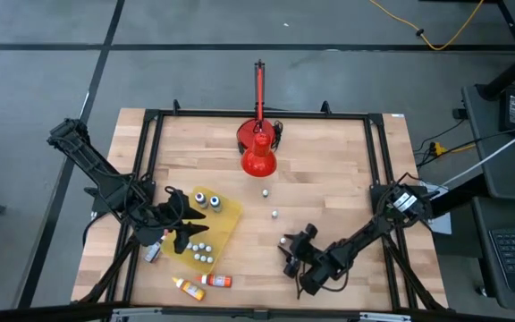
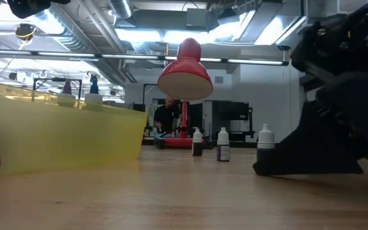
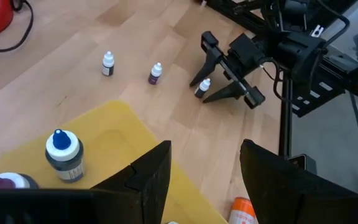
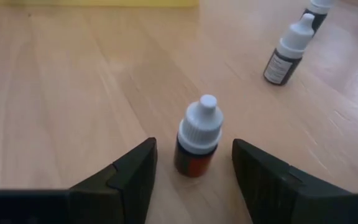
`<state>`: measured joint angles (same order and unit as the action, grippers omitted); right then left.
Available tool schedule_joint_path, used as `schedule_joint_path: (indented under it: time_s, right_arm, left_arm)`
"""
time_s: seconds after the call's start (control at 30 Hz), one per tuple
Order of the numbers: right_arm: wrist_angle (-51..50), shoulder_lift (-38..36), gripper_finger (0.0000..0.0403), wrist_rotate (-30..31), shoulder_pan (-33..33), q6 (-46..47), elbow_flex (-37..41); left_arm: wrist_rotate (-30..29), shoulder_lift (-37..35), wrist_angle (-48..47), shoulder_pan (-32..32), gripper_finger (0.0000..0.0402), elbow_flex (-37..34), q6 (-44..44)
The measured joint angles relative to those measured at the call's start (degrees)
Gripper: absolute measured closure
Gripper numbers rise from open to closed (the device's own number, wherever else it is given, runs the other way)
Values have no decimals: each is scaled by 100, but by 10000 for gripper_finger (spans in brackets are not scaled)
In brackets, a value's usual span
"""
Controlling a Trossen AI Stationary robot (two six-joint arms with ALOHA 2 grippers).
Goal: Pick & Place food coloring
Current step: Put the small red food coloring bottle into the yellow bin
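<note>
The right gripper [image 4: 191, 171] sat low on the wooden tabletop [image 1: 329, 188], near its front edge, its fingers [image 4: 126, 177] apart on either side of a small upright food coloring bottle [image 4: 196, 144] with a white cap and dark red body; the fingers stood just beside the bottle without touching it. Two more small bottles [image 1: 265, 191] [image 1: 275, 214] stood upright farther back on the bare wood, between that gripper and the red cone-shaped lamp [image 1: 258, 152]. The left gripper [image 1: 186, 225] hovered over the yellow tray [image 1: 231, 215], fingers [image 3: 148, 177] parted and holding nothing. In the tray, capped bottles stood upright, one with a blue tip [image 3: 63, 154]. One orange bottle and one yellow bottle lay on their sides near the tabletop's front edge, just outside the tray
</note>
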<state>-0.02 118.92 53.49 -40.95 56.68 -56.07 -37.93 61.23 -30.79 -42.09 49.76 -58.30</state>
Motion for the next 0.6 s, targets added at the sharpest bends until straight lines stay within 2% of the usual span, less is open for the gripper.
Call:
schedule_joint_path:
  time_s: [0.13,0.43,0.6]
  right_arm:
    - [14,-6,206,-104,24,3,-2]
    - [40,-4,312,-278,21,9,-43]
    - [-327,8,338,-556,15,-526,-465]
  left_arm:
    - [-14,0,-27,0,219,0,5]
    - [-9,2,-5,-1,219,0,45]
    - [-21,4,394,66,219,0,221]
